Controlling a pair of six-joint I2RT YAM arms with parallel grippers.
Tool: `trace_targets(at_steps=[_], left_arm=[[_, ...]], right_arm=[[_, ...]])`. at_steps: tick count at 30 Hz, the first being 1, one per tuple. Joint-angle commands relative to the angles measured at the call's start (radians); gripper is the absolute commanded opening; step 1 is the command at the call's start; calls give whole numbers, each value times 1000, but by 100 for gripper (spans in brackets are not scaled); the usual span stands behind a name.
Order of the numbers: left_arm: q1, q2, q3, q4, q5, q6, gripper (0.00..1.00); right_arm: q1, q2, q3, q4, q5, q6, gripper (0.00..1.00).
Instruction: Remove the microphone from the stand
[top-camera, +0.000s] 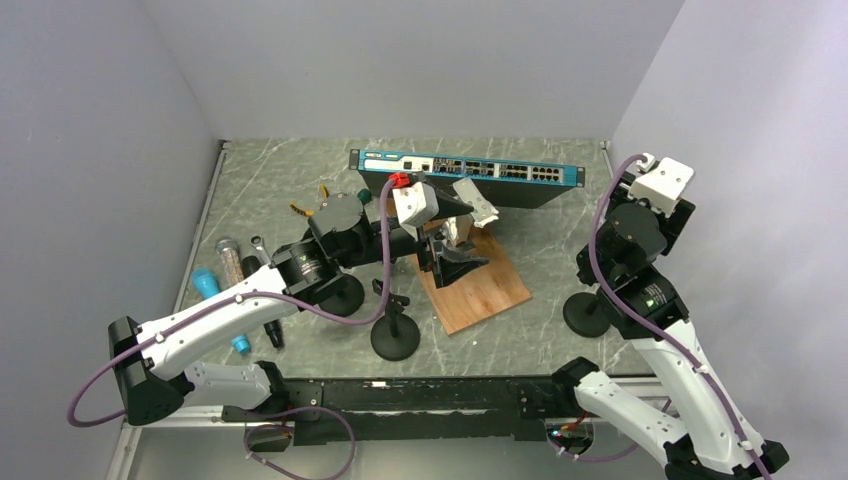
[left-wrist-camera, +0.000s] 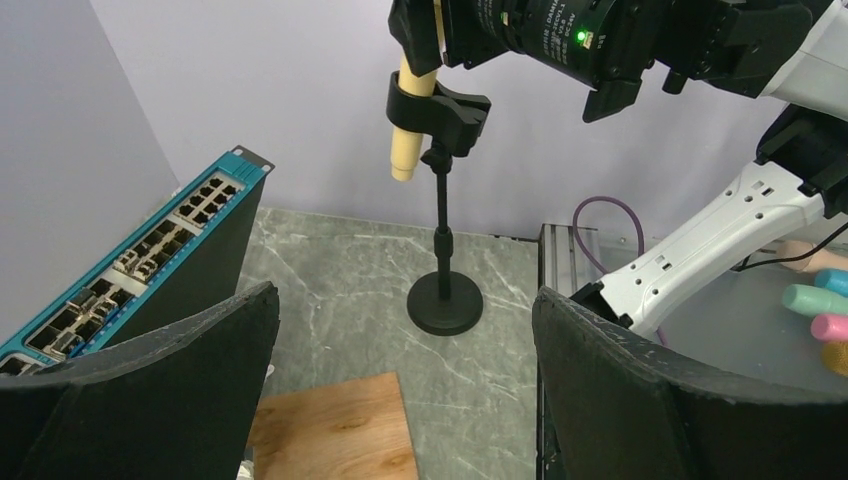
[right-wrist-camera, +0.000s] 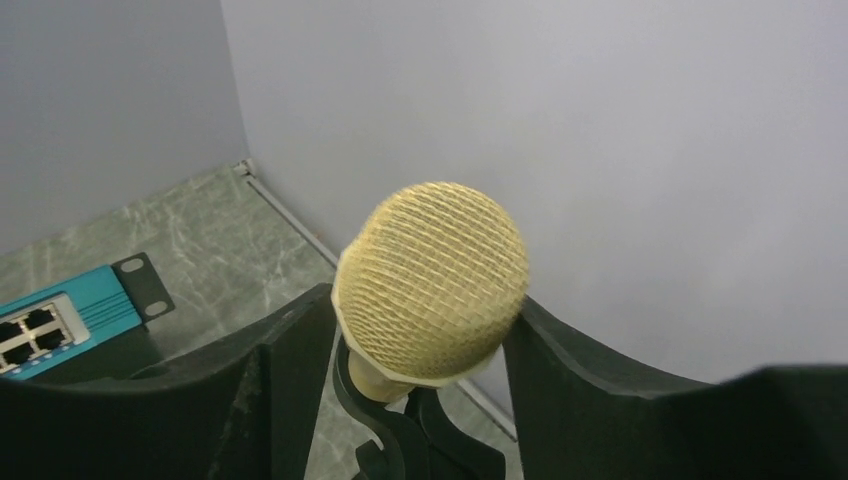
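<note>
The microphone (right-wrist-camera: 430, 270) has a yellow mesh head and a cream handle (left-wrist-camera: 405, 150). It sits upright in the black clip (left-wrist-camera: 440, 110) of the stand (left-wrist-camera: 445, 300). My right gripper (right-wrist-camera: 420, 300) points level at it, and both black fingers are closing in on the sides of the mesh head. In the top view the right arm (top-camera: 640, 240) covers the microphone, and only the stand base (top-camera: 585, 315) shows. My left gripper (left-wrist-camera: 405, 295) is open and holds nothing. It hangs over the wooden board (top-camera: 480, 285), facing the stand.
A blue network switch (top-camera: 465, 172) lies at the back. A second black stand (top-camera: 395, 338) rises near the left arm. A blue microphone (top-camera: 208, 283), a clear tube (top-camera: 230, 258) and small tools lie at the left. Walls close in on both sides.
</note>
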Motion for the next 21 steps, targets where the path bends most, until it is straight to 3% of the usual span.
trace_targets(at_steps=[1,5,12,21], left_arm=[[-5,-14,23,0,-1,0,99],[-5,-16,17,-10,-12,6,99],[-5,-33,11,-39,-32,24,99],[-3,-45,9,-83,-81,25,99]], right_arm=[[-9,7,4,27,-49,16,55],[-8,17,72,-98,-114,84,34],[-6,-7,180,-305,-432,186,1],[-6,9,316,-385,-765,195,0]])
